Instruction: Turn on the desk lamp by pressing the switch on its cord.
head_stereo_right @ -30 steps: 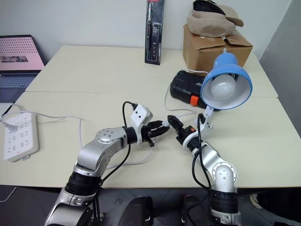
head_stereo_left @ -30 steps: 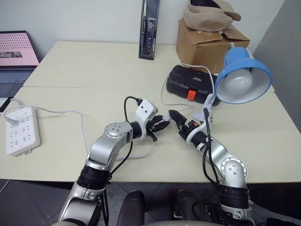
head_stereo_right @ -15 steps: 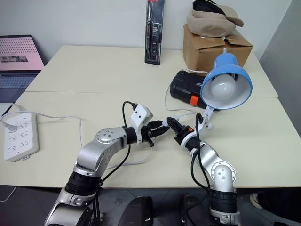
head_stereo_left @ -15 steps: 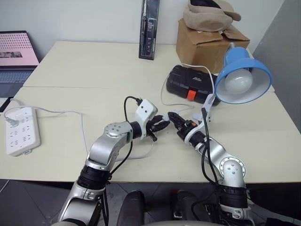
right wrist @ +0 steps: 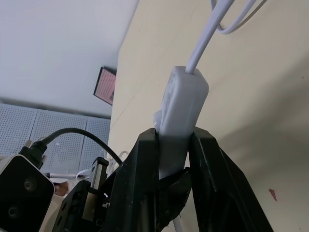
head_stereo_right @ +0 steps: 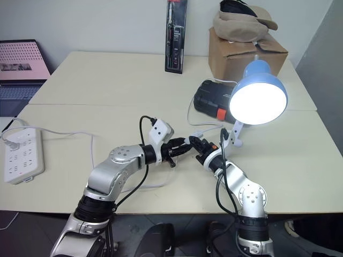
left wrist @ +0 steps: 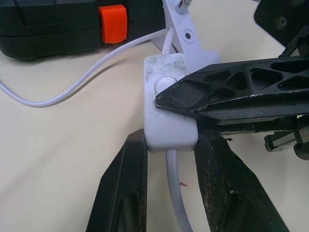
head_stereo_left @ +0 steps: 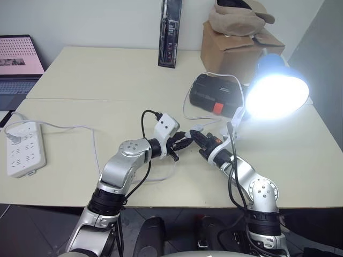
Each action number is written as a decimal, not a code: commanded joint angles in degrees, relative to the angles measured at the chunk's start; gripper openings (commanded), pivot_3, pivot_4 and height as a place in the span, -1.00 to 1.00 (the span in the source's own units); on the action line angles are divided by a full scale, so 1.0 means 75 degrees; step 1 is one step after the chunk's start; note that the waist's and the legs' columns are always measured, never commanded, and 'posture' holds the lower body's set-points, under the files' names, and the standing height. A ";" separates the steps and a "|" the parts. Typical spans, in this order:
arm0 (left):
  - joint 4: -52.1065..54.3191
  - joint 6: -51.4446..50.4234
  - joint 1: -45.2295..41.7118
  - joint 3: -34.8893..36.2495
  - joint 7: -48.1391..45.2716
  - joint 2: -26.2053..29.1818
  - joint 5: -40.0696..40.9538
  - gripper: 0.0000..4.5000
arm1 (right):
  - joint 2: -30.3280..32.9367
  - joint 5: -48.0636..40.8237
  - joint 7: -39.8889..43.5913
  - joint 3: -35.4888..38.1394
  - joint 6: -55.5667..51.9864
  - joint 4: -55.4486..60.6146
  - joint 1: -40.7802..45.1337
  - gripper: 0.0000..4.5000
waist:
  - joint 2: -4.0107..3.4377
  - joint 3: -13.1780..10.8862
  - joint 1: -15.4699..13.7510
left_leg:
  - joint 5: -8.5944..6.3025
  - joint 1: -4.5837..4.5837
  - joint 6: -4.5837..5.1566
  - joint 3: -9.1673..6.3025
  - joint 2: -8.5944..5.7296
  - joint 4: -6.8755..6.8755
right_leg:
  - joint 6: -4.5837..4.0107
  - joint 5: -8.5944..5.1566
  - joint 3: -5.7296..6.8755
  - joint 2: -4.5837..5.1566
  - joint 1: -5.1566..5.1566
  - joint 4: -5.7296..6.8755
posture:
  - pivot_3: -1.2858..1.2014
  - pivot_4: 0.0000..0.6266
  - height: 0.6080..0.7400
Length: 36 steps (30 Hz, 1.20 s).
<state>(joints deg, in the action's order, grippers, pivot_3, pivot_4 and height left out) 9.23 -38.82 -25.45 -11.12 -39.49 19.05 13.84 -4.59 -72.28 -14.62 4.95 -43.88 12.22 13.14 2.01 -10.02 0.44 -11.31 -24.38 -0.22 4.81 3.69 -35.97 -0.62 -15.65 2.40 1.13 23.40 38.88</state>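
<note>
The switch (left wrist: 166, 104) is a small white oblong box with smooth sides and a round button on top. It is held just above the table (head_stereo_left: 80, 80), near its middle. The left gripper (left wrist: 169, 166) is clamped on its two sides. The right gripper (right wrist: 170, 154) is squeezed shut on the switch too, with one black finger (left wrist: 193, 96) pressing the button. A thin white cord (left wrist: 72, 89) leaves both ends of the switch. The lamp (head_stereo_left: 276, 93) stands by the right edge on a white clip. Its blue dome shade glows bright. A black case (head_stereo_left: 211, 91) lies behind it.
</note>
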 commanded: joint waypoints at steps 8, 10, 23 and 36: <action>0.0285 0.0285 -0.0165 0.0020 -0.0030 0.0053 0.0025 -0.54 | -0.0159 0.0058 0.0020 0.0030 0.0239 0.0268 -0.0138 -0.12 | 0.0000 0.0000 0.0000 | 0.0000 -0.0002 0.0000 0.0000 0.0000 0.0000 | 0.0000 0.0000 0.0000 0.0000 0.0002 -0.0001 | 0.03 -0.52 1.00; 0.0237 0.0340 -0.0168 0.0034 -0.0030 0.0087 -0.0005 -0.54 | -0.0085 0.0019 0.0029 0.0079 0.0214 0.0330 -0.0179 0.10 | 0.0000 0.0000 0.0000 | 0.0000 -0.0003 0.0000 0.0000 0.0000 0.0000 | 0.0000 0.0000 0.0000 0.0000 0.0003 -0.0001 | 0.03 -0.52 1.00; -0.1446 0.2182 -0.0319 -0.0375 -0.0209 0.0266 -0.0879 -0.54 | 0.2497 -0.0042 0.0345 0.0222 -0.0997 0.2081 -0.0823 1.00 | -0.0003 -0.0002 -0.0028 | 0.0000 -0.0019 0.0001 0.0002 -0.0006 -0.0001 | 0.0004 0.0002 0.0001 0.0006 0.0014 -0.0008 | 0.03 -0.52 1.00; -0.2560 0.3193 -0.0420 -0.0662 -0.0612 0.0110 -0.1302 -0.09 | 0.5764 0.2981 0.2959 -0.1266 -0.1051 0.3509 -0.0599 1.00 | 0.0007 -0.0003 -0.0047 | 0.0000 -0.0046 0.0001 -0.0004 -0.0005 0.0000 | 0.0007 0.0003 0.0013 0.0000 0.0034 -0.0025 | 0.03 -0.52 1.00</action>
<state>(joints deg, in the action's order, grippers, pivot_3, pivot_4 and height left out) -10.35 -16.52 -28.01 -15.81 -43.15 19.84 4.30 37.93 -52.47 5.34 -4.15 -53.38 36.09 8.25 2.06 -10.04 0.09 -11.31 -24.72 -0.21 4.78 3.64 -35.98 -0.56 -15.63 2.50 1.14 23.65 38.68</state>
